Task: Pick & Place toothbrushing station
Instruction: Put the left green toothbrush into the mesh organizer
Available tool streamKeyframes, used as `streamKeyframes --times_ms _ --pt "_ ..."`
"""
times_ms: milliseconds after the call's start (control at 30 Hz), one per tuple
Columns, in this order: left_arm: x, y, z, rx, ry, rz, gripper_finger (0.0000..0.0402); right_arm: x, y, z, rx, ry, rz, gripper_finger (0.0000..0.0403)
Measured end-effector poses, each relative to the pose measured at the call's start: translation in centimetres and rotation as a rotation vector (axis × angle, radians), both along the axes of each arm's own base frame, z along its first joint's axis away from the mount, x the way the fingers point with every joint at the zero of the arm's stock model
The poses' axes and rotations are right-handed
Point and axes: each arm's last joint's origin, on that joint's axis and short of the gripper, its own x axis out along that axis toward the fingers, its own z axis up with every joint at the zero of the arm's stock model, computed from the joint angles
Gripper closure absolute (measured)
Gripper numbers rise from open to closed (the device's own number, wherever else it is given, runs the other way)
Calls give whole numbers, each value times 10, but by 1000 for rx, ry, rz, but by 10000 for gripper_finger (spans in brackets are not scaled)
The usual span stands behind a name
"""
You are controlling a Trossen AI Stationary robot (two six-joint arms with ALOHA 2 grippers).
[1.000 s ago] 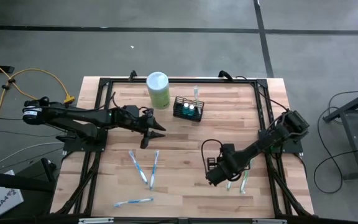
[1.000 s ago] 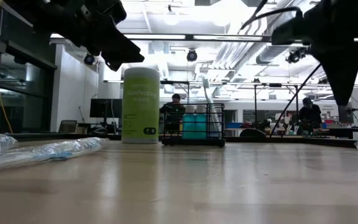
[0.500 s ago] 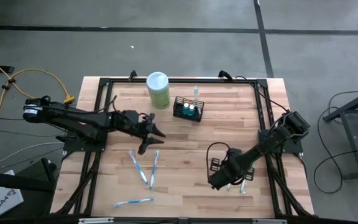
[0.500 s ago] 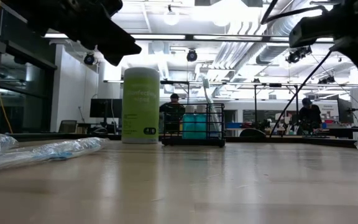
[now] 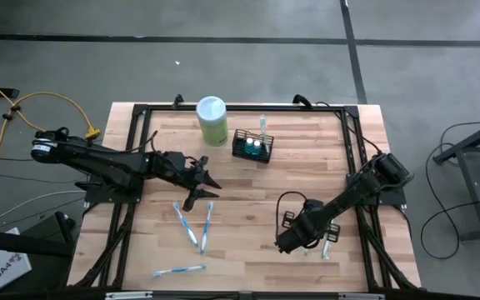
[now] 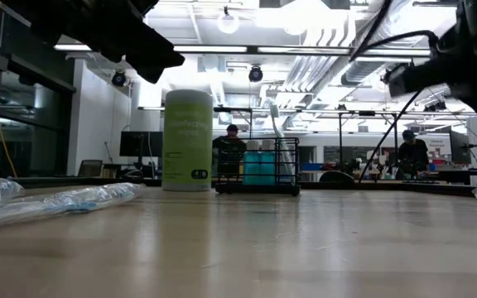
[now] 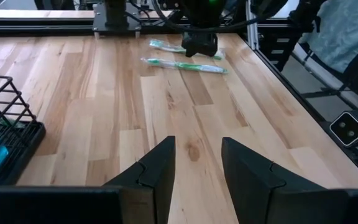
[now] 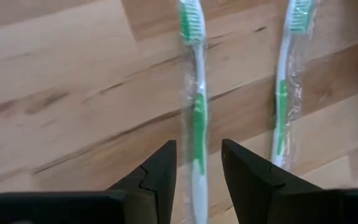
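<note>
The toothbrushing station, a small black wire basket with teal cups in it and one toothbrush standing up, rests on its base at the table's far middle. My left gripper hovers open to the near left of it; its wrist view shows the basket's corner to one side. My right gripper points down, open, over two wrapped green toothbrushes lying flat near the table's right edge. Its fingers stand on either side of one green brush's handle without touching it. The other green brush lies beside it.
A pale green canister with a white lid stands left of the station. Three wrapped blue toothbrushes lie at the near left. A black frame borders the wooden top. Bare wood lies between the two arms.
My left gripper has swung a little toward the table's near edge, still open. My right gripper has sunk slightly over the green toothbrushes and rolled its wrist, so its fingers now straddle one brush. No object has moved.
</note>
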Motion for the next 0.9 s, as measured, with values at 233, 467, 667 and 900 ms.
streamKeyframes --times_ms 233,467,667,900 --pt "0 0 0 -1 0 0 274 0 0 -8 -1 -13 -3 284" --pt "0 0 -1 -3 7 1 274 -2 -1 -21 8 -41 -4 284" --pt "0 0 -1 -2 13 1 274 -3 -1 -25 18 -45 -6 284" --pt "-1 0 -1 -2 17 1 274 -3 0 -28 42 -10 -16 284"
